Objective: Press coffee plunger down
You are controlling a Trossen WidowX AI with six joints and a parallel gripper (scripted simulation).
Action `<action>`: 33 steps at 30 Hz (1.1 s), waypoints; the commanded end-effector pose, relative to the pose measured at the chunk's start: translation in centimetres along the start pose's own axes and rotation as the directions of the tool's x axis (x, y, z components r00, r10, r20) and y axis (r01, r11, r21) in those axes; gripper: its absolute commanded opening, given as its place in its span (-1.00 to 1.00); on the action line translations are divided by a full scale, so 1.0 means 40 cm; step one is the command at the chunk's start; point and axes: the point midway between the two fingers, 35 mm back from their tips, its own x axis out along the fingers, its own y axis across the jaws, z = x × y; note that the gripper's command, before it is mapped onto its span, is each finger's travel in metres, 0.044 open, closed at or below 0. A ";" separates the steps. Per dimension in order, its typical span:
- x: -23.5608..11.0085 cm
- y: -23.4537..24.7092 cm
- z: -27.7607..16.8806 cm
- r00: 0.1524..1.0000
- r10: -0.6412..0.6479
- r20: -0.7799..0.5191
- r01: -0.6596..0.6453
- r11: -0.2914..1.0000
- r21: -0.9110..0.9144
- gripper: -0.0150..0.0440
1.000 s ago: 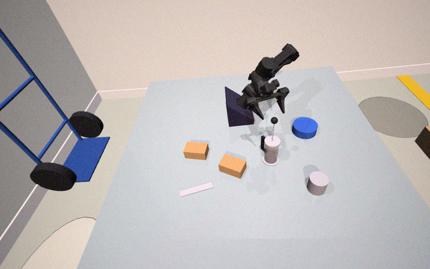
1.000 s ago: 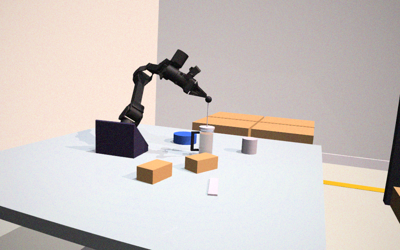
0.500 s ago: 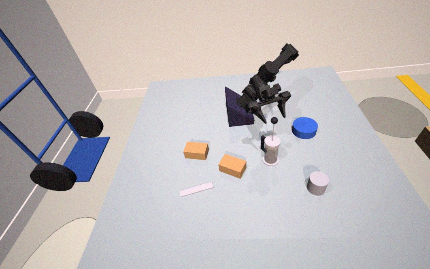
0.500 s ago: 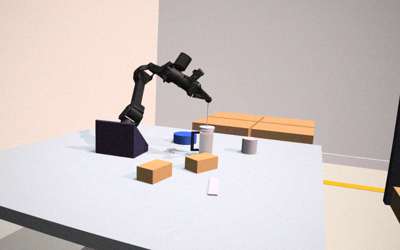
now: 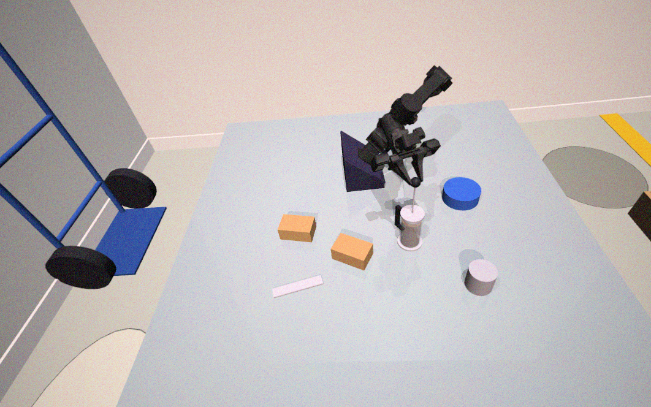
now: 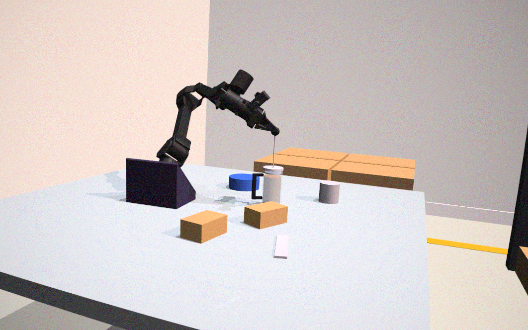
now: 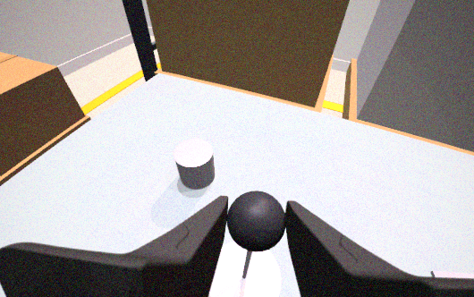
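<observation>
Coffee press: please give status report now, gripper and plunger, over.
Gripper shut on plunger knob. Rod fully raised, press upright on table. Orange block close in front, not touching. Over.
</observation>
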 end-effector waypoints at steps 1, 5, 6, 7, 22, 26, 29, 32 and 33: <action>0.001 -0.001 -0.001 1.000 0.001 -0.001 -0.001 1.000 0.004 -0.10; 0.002 -0.001 -0.002 1.000 0.001 -0.001 -0.001 1.000 0.004 -0.10; 0.002 -0.001 -0.003 1.000 0.001 -0.001 -0.001 1.000 0.004 -0.10; 0.004 -0.002 -0.004 1.000 0.001 -0.002 -0.001 1.000 0.004 -0.10; 0.041 -0.009 -0.050 1.000 -0.001 -0.005 0.001 1.000 0.002 -0.10; 0.051 -0.011 -0.063 1.000 -0.002 -0.006 0.002 1.000 0.002 -0.10; 0.058 -0.012 -0.073 1.000 -0.002 -0.006 0.002 1.000 0.002 -0.10; 0.066 -0.012 -0.083 1.000 -0.002 -0.006 0.002 1.000 0.001 -0.10; 0.068 -0.012 -0.086 1.000 -0.002 -0.006 0.002 1.000 0.001 -0.10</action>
